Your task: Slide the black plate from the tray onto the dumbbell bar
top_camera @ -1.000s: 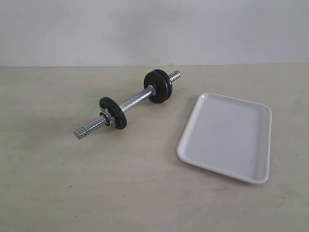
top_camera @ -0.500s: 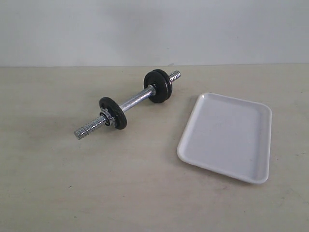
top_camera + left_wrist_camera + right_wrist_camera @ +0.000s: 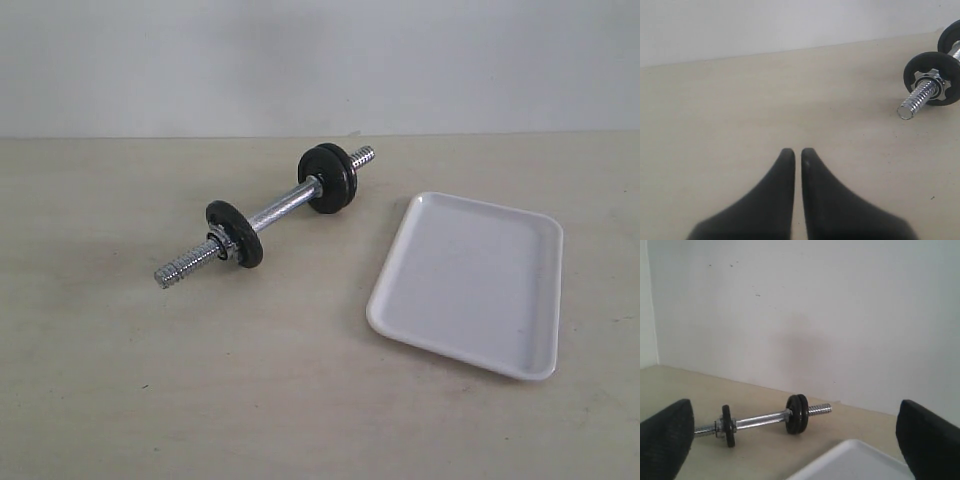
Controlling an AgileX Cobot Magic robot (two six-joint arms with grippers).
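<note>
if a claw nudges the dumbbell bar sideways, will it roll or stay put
Likely rolls: the dumbbell bar rests on round black plates. Probably heavy for its size, being steel loaded with discs. Its chrome middle looks slick, so a grip there might slip.

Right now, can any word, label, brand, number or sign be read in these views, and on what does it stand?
No readable text in any view.
Single plate and paired plates: matte black; any moulded marks are too small to read.
Bar: bare chrome, no markings seen.
Tray: plain white, no label.
Left gripper and right gripper: plain black, no print.
</note>
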